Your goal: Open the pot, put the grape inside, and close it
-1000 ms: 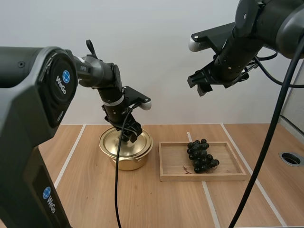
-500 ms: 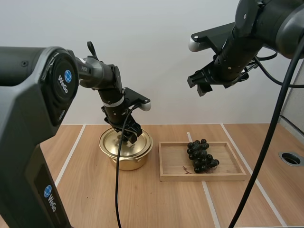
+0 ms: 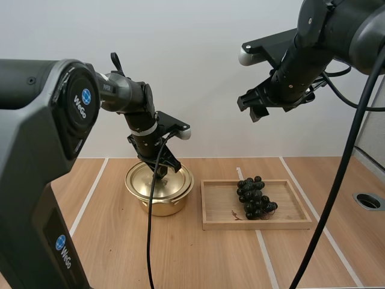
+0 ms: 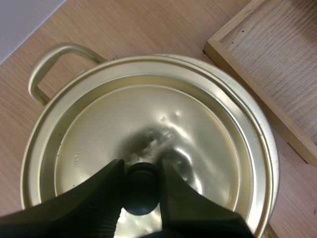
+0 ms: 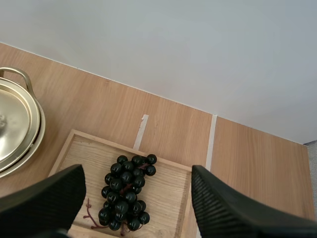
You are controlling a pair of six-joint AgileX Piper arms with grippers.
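Evidently the left gripper [image 4: 141, 169] clamps the lid knob [image 4: 142, 191] left of centre, ready for lifting, while the right gripper [image 3: 260, 107] hovers upper right, jaws apart.

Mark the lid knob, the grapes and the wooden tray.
lid knob [image 4: 141, 191]: left wrist view, the knob's black top.
grapes [image 5: 126, 194]: right wrist view, middle of the bunch.
wooden tray [image 3: 258, 224]: high view, its front wall.
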